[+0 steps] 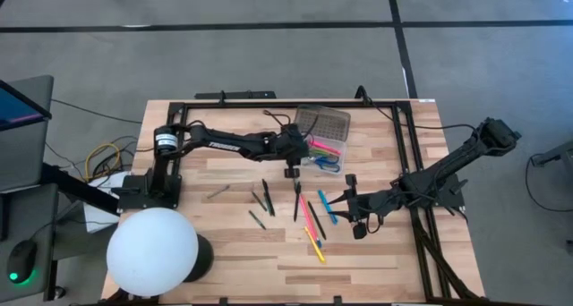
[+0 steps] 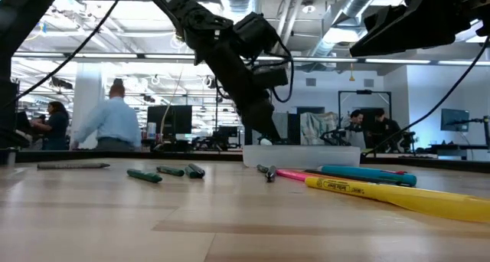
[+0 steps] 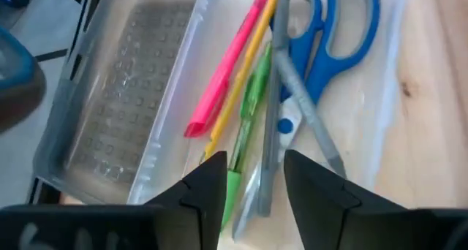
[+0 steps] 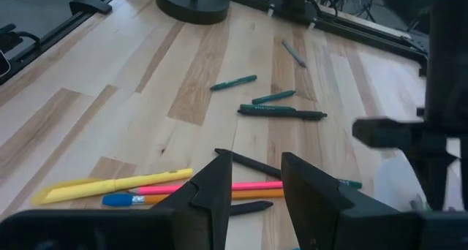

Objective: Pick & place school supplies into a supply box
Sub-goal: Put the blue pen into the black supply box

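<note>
Scissors (image 3: 330, 38) in supply box (image 1: 315, 127); pens (image 1: 309, 218) on table (image 1: 242, 252)

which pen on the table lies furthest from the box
The yellow highlighter, at the table's front edge side of the pile; the green and black pens lie nearer the supply box.

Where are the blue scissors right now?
In the high view, the blue scissors lie inside the supply box at the table's far edge, beside a pink marker, just past the left tool.

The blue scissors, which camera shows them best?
The left wrist view: the blue-handled scissors fill the frame, lying in the supply box beside pink and green pens, just beyond the left gripper. The high view shows only a small blue patch. The low and right wrist views don't show them.
</note>
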Action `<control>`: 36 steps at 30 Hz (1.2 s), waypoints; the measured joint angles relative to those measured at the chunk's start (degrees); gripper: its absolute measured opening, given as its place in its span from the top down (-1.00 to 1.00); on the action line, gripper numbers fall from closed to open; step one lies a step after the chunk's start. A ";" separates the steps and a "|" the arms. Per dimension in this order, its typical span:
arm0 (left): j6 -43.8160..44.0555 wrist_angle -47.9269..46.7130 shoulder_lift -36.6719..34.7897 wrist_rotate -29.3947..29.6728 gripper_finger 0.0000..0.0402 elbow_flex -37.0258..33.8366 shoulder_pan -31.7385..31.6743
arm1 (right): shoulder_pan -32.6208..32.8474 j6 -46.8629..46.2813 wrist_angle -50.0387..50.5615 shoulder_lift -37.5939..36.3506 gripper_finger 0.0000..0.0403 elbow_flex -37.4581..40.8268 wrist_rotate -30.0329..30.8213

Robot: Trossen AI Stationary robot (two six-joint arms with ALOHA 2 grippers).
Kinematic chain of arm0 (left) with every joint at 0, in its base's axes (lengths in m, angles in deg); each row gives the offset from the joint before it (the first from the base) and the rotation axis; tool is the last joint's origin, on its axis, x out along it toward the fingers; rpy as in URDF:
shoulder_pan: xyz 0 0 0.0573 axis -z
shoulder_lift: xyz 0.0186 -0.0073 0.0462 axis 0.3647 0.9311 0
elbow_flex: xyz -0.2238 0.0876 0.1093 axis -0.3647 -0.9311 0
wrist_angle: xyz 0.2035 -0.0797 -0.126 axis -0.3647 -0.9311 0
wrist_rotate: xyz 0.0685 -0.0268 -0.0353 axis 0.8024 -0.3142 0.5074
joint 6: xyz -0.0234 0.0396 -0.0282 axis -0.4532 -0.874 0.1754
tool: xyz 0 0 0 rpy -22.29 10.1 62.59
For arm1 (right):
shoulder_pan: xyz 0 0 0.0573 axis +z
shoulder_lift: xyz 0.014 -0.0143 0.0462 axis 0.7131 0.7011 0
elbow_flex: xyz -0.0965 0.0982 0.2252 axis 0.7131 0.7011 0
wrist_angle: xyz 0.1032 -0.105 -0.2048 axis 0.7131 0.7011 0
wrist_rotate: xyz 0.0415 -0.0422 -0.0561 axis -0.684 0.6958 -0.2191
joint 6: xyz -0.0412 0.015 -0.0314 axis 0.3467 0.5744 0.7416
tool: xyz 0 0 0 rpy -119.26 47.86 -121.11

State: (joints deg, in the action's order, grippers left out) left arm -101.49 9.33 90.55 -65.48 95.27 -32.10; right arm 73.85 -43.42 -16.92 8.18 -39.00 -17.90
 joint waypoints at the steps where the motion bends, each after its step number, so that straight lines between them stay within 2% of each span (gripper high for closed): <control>1: 0.00 -1.21 -0.63 -0.04 0.33 0.00 0.33 | 0.00 -0.06 -0.02 0.00 0.45 0.00 0.00; 5: 0.23 -10.27 -4.76 -0.12 0.36 0.00 2.11 | 0.00 -2.87 0.13 0.00 0.45 0.00 0.09; 9: 4.39 -19.80 -10.05 -1.15 0.40 -0.19 4.17 | 0.00 -10.20 0.56 0.00 0.45 0.00 1.36; 13: 6.94 -21.06 -16.30 -4.52 0.45 -5.15 6.34 | 0.00 -17.49 1.70 0.00 0.45 0.00 3.08; 17: 7.13 -16.26 -24.29 -7.58 0.49 -15.72 9.02 | 0.00 -19.93 2.05 0.36 0.45 0.00 3.08; 20: 8.05 -8.68 -30.72 -9.56 0.52 -25.75 11.10 | 0.00 -19.93 2.11 1.27 0.45 0.00 3.08; 26: 10.29 6.92 -44.68 -8.94 0.56 -43.57 14.24 | -1.67 -20.58 -0.68 4.74 0.45 0.00 3.27; 30: 10.34 12.15 -53.84 -8.82 0.57 -50.84 14.73 | -4.41 -27.37 -3.91 8.66 0.45 0.00 3.19; 36: 9.99 12.29 -64.84 -7.57 0.57 -55.63 14.73 | -7.22 -35.43 -3.58 15.01 0.45 -0.32 2.77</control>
State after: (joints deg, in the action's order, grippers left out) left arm -91.51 21.62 25.71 -73.05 39.65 -17.38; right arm 66.62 -78.85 -20.49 23.19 -39.33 -15.13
